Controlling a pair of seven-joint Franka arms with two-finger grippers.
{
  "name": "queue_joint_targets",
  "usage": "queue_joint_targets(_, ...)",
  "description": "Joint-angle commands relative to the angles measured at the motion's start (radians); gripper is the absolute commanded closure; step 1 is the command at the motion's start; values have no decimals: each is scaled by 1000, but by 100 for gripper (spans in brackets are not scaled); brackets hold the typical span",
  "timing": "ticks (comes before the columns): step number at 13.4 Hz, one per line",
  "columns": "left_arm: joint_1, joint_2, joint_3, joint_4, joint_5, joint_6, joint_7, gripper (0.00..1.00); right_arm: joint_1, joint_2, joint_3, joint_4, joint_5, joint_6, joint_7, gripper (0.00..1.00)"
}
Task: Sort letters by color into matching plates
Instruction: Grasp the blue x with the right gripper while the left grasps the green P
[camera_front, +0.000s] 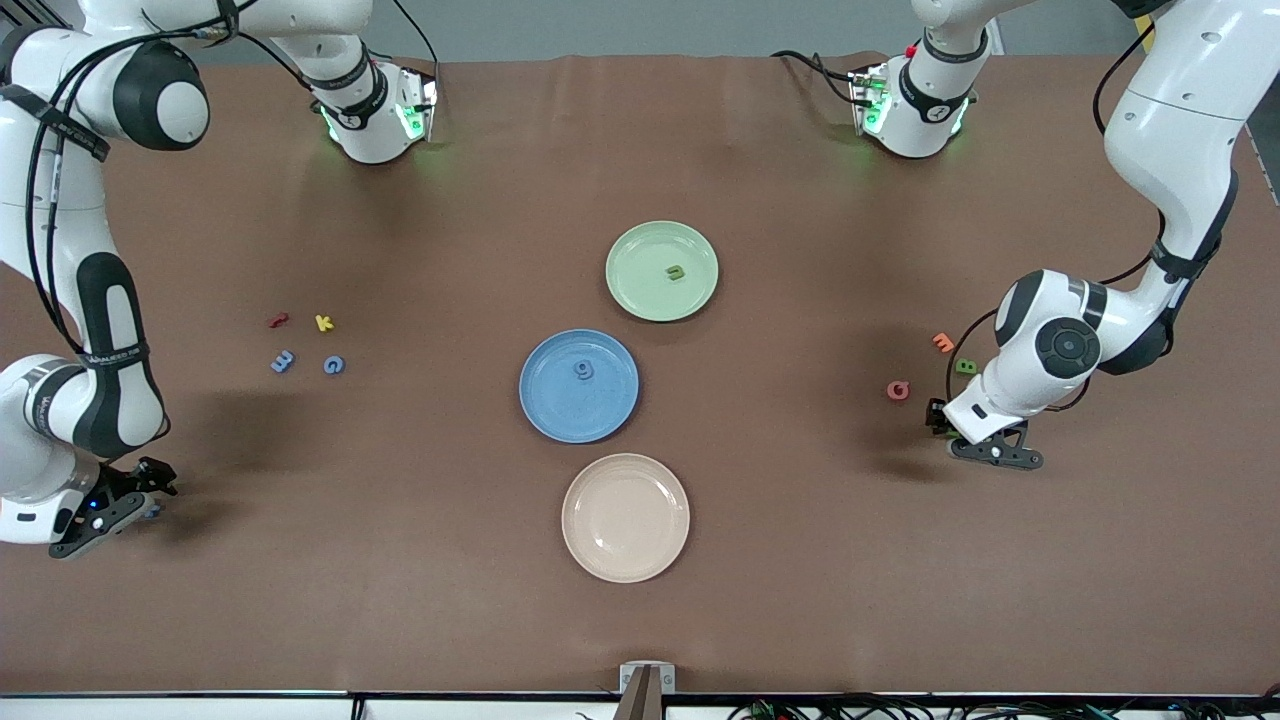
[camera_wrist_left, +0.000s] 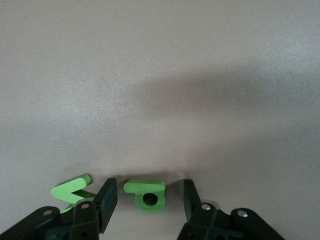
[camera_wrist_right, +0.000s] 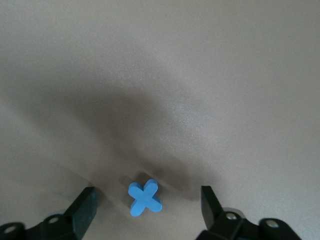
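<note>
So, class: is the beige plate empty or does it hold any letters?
Empty. The beige plate shows only bare surface, while the blue plate and green plate each hold one letter.

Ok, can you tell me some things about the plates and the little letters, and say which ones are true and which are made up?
1. The blue plate has one blue letter in it. True.
2. The cream plate holds two letters. False: it holds none.
3. The right gripper has a blue cross between its open fingers. True.
4. The left gripper is over the green plate. False: it is down at the table, around a green letter.
</note>
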Motion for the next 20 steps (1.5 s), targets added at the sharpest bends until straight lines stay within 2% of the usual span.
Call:
queue_joint_targets(1,23,20,-4,9,23,20,54,42,-18,26,13,39,-15,3,-13,22)
queue_joint_targets(5,36,27,-6,9,23,23,61,51,-24,37,13,37,-7,10,-12,42)
queue_joint_targets(8,36,35,-6,9,23,23,59,51,-25,48,16,37,0,10,-9,44)
queue_joint_targets(12,36,43,-6,9,23,38,59,55,-24,52,16,35,11,9,-7,53)
queue_joint_targets(13,36,46,-6,9,23,40,59,58,-24,54,16,35,11,9,-7,57)
queue_joint_targets(17,37,35,-7,10,23,40,62,88,-24,54,16,35,13,10,-7,74)
queue_joint_targets(19,37,11,-10,9,20,34,62,93,-22,54,18,35,13,9,-7,82)
queue_joint_targets(20,39,1,-26,9,19,31,61,93,-21,52,18,35,13,7,-4,83)
